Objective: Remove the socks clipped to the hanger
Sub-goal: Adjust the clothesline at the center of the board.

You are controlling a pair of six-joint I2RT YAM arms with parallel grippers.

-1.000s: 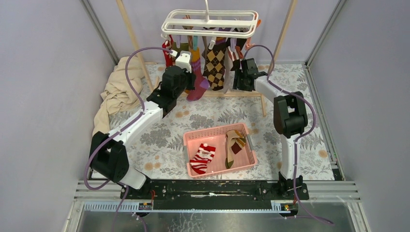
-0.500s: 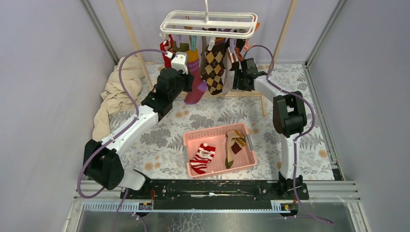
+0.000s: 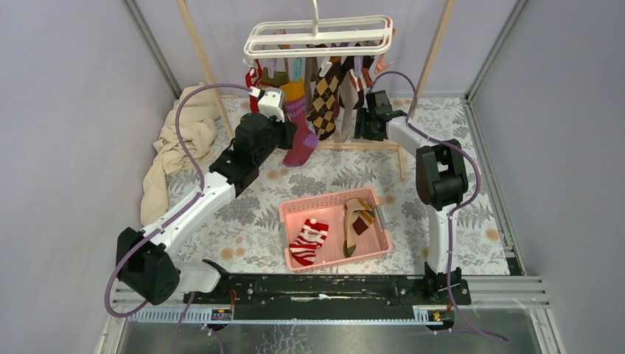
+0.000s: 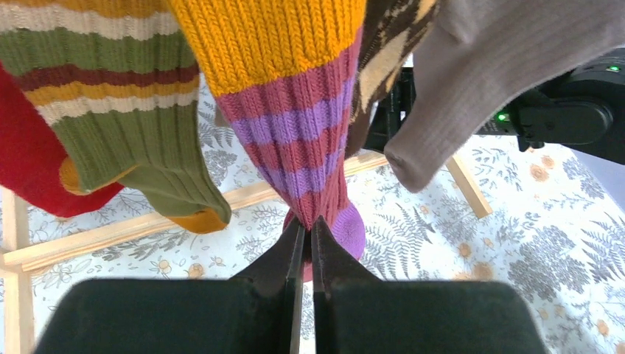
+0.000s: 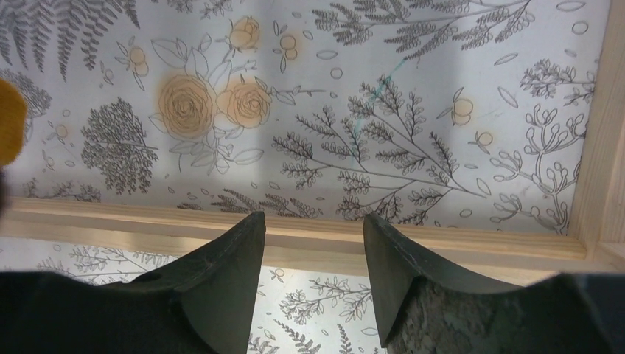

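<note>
The white hanger (image 3: 317, 37) hangs from its hook with several socks clipped under it. Among them are a brown argyle sock (image 3: 324, 103), a red sock (image 3: 254, 80) and a mustard-topped magenta-purple striped sock (image 3: 301, 133). My left gripper (image 3: 292, 140) is shut on that striped sock (image 4: 309, 147), pinching it just above the purple heel (image 4: 306, 221). In the left wrist view an olive striped sock (image 4: 125, 110) and a beige sock (image 4: 501, 66) hang beside it. My right gripper (image 3: 366, 125) stands open and holds nothing (image 5: 313, 217), pointing down over the wooden base rail (image 5: 309, 236).
A pink basket (image 3: 324, 199) at table centre holds a red-white striped sock (image 3: 308, 242) and a tan argyle sock (image 3: 356, 221). A beige cloth (image 3: 180, 140) lies at the left wall. The wooden frame's posts (image 3: 203, 66) and floor rail (image 3: 361, 145) flank the hanger.
My left arm has drawn the striped sock slightly nearer. The hanger has swung a little to the left, its socks bunching. The right arm has not moved.
</note>
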